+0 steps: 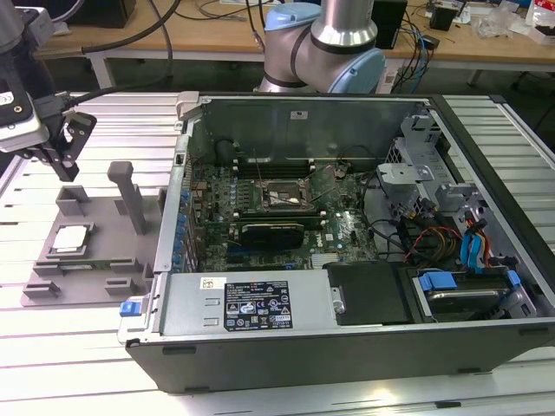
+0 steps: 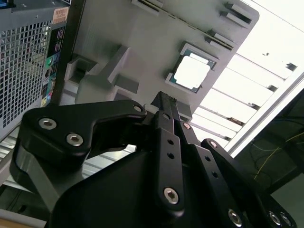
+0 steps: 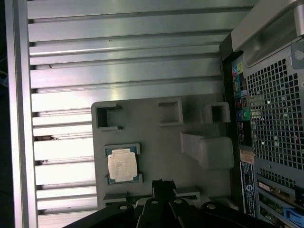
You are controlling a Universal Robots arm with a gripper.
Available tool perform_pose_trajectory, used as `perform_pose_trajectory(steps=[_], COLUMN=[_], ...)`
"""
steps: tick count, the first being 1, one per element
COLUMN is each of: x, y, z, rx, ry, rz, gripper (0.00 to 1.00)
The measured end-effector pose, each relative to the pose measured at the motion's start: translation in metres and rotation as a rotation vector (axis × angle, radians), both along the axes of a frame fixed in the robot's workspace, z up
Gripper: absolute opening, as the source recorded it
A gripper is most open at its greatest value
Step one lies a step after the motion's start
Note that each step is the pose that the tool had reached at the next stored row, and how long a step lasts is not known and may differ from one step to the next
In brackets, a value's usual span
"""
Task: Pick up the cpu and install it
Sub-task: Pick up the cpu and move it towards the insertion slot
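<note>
One cpu [image 1: 69,238] (on fixture [image 1: 108,250]), slatted table [image 1: 61,347]

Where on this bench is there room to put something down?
The bare table slats at the exterior view's lower left, bordered by the grey fixture and the computer case. Crowded: the fixture, holding the cpu, and the case's inside.

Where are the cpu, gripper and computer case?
cpu [image 3: 122,167], first wrist view, middle of its metal top.
gripper [image 3: 161,183], first wrist view, between its fingertips.
computer case [image 1: 303,355], exterior view, near outer wall.
</note>
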State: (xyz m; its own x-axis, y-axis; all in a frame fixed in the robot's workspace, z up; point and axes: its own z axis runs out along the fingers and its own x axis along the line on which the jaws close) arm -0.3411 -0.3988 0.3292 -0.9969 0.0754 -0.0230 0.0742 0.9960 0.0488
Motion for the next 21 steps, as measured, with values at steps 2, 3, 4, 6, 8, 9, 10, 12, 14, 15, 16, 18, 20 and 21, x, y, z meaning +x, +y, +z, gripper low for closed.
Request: perform_pose_trajectory(steps=[2,3,4,6,8,9,10,12,14,15,16,18,20,21], x=[-0.0002,-0.0014,-0.0024,-0.0033,-0.0047,-0.0053,-0.0057,-0.0068,-0.0076,-0.0078,-0.008,-0.0083,-0.0091,-0.0098], y=[-0.0001,0.0,0.0,0.0,0.0,0.0,0.0,0.0,0.0,0.0,0.0,0.0,0.0,0.0], z=[-0.0001,-0.0003,-0.0008,-0.0017,-0.003,-0.0035,-0.0038,-0.0057,-0.0075,-0.0079,-0.0083,-0.0091,-0.0119,-0.0137], rx=[0.0003,0.0002,0.0003,0.0003,0.0003,0.0002,0.0002,0.0002,0.0002,0.0002,0.0001,0.0002,0.0002,0.0002], ry=[0.0,0.0,-0.0001,-0.0001,-0.0001,0.0,-0.0001,0.0,-0.0001,0.0,0.0,-0.0001,-0.0001,-0.0001], rz=[0.0,0.0,0.0,0.0,0.0,0.0,0.0,0.0,0.0,0.0,0.0,0.0,0.0,0.0], gripper=[0.11,0.11,0.11,0.11,0.11,0.11,0.11,0.11,0.11,0.11,0.11,0.11,0.11,0.11])
